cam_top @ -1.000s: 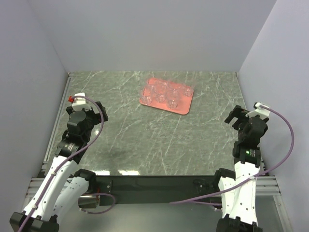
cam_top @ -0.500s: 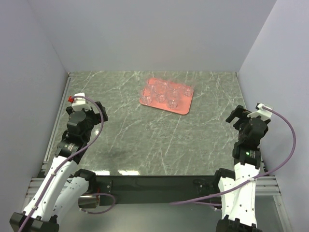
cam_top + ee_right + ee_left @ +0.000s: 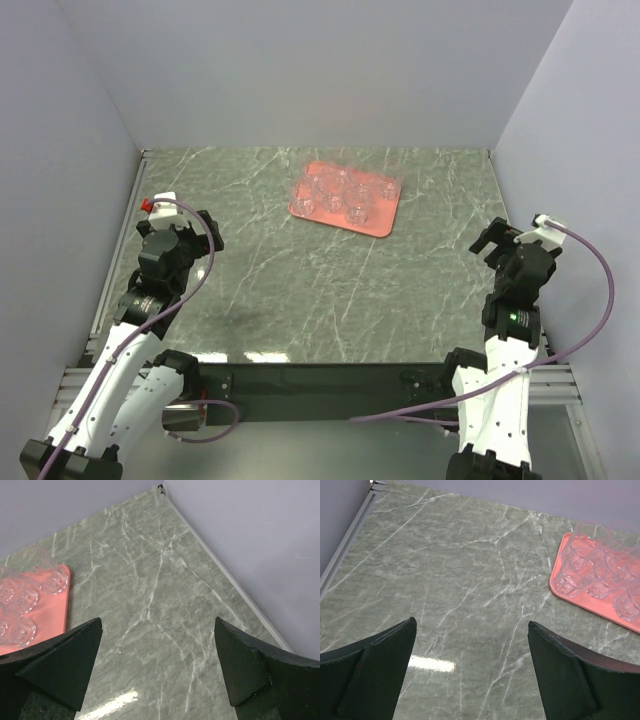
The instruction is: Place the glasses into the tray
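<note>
The salmon-pink tray [image 3: 380, 215] lies at the back middle of the table, with several clear glasses [image 3: 357, 210] standing in it. The tray also shows in the left wrist view [image 3: 557, 587] with glasses [image 3: 580, 567] on it, and in the right wrist view [image 3: 50, 615] with glasses [image 3: 22, 600]. My left gripper [image 3: 200, 228] is open and empty at the left side, far from the tray; its jaws stand wide apart [image 3: 470, 670]. My right gripper [image 3: 492, 238] is open and empty at the right side [image 3: 157, 665].
Grey walls close in the table on the left, back and right. A metal rail [image 3: 118, 240] runs along the table's left edge, and another along the right edge [image 3: 235, 587]. The marble tabletop [image 3: 320, 290] lies between the arms and the tray.
The right arm has drifted slightly to the right. The left arm, the tray and the glasses have not moved.
</note>
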Available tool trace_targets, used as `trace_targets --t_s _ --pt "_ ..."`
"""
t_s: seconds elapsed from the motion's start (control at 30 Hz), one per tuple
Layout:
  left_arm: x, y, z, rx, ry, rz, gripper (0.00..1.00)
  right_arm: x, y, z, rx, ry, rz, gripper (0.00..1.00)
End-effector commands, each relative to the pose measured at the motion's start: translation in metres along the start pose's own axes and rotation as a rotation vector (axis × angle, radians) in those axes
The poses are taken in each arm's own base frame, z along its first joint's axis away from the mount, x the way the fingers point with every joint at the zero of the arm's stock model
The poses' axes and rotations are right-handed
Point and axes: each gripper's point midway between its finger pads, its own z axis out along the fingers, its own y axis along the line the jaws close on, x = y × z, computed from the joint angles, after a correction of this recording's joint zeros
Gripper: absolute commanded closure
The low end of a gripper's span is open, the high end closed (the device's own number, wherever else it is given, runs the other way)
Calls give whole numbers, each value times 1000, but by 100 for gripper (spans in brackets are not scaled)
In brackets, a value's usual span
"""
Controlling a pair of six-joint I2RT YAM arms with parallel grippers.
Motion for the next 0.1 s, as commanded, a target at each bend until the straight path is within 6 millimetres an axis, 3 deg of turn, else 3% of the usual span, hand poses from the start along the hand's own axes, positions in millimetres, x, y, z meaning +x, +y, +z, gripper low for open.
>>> trace_targets --t_s 0.0,0.07 --pt "-14 -3 -2 11 -43 -20 1 -14 -2 1 17 -47 18 1" --pt "-14 -2 -2 10 -42 -18 1 -16 -2 0 18 -48 15 0"
